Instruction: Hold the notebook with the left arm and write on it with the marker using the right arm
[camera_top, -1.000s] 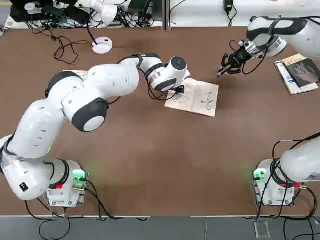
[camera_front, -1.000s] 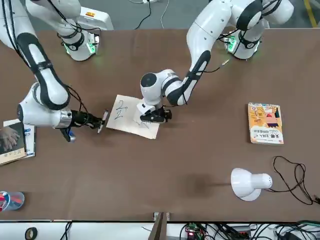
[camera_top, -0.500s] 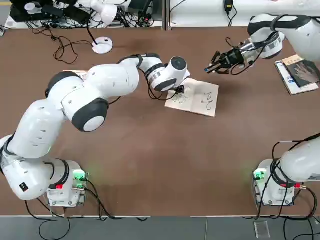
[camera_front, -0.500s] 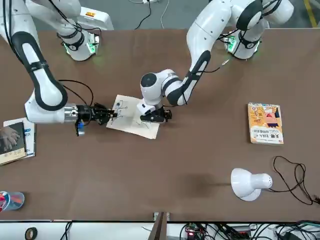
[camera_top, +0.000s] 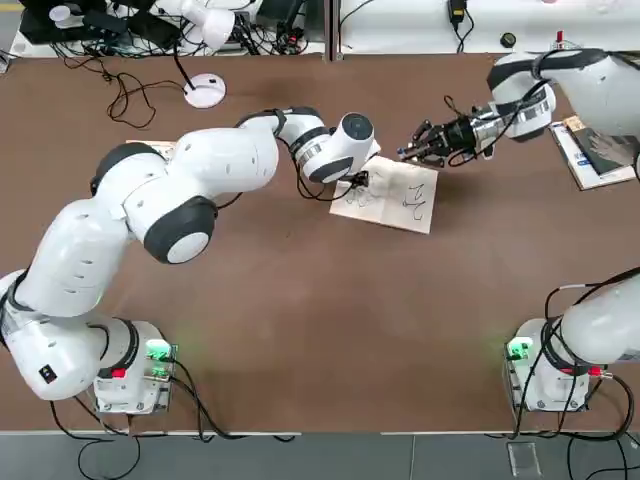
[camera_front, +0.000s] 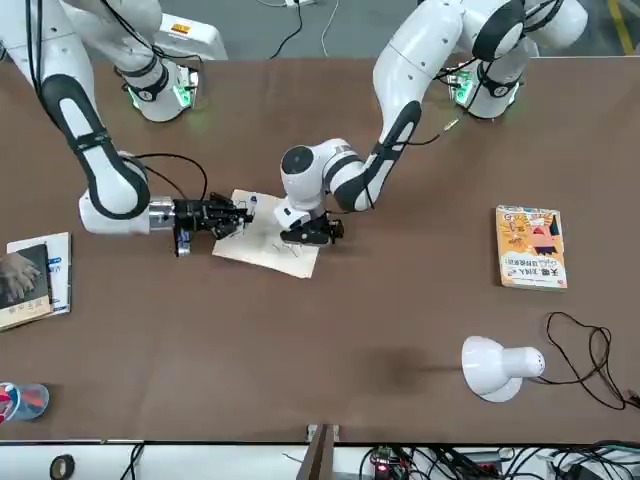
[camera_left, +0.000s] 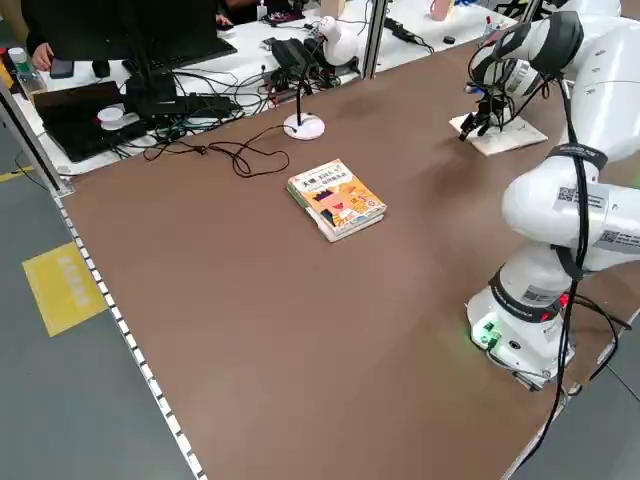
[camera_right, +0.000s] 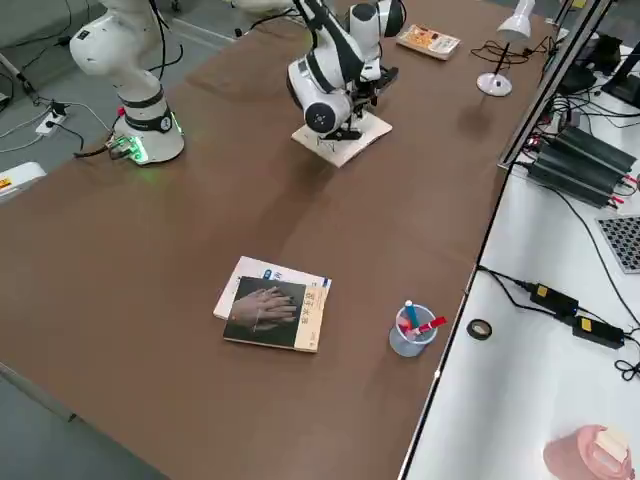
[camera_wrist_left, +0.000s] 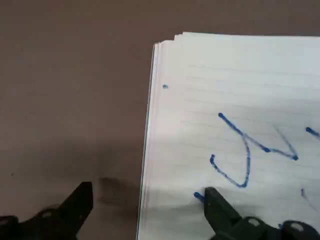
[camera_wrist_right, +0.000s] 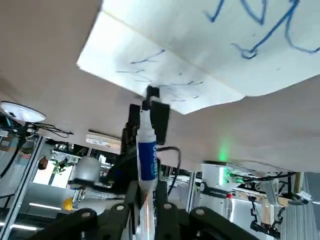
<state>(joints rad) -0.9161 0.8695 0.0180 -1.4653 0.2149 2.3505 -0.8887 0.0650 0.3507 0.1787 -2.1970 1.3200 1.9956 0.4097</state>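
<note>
The notebook (camera_top: 392, 196) lies open in the middle of the table, with blue scribbles on its pages. My left gripper (camera_top: 358, 182) is open and presses down on the notebook's left corner. In the left wrist view one finger (camera_wrist_left: 222, 212) rests on the page and the other on the table beside the edge. My right gripper (camera_top: 415, 153) is shut on the marker (camera_wrist_right: 147, 150), a white pen with a blue band. Its tip points at the notebook's far edge (camera_wrist_right: 150, 92). I cannot tell if the tip touches the paper.
A grey-covered book with a hand picture (camera_top: 605, 145) lies at the far right. An orange illustrated book (camera_front: 532, 247) and a white desk lamp (camera_front: 500, 365) stand on the left half. A clear cup of pens (camera_right: 410, 330) sits near the table's far edge.
My right gripper has carried the marker leftward from near the grey book to the notebook's far edge. The left arm has held still on the notebook.
</note>
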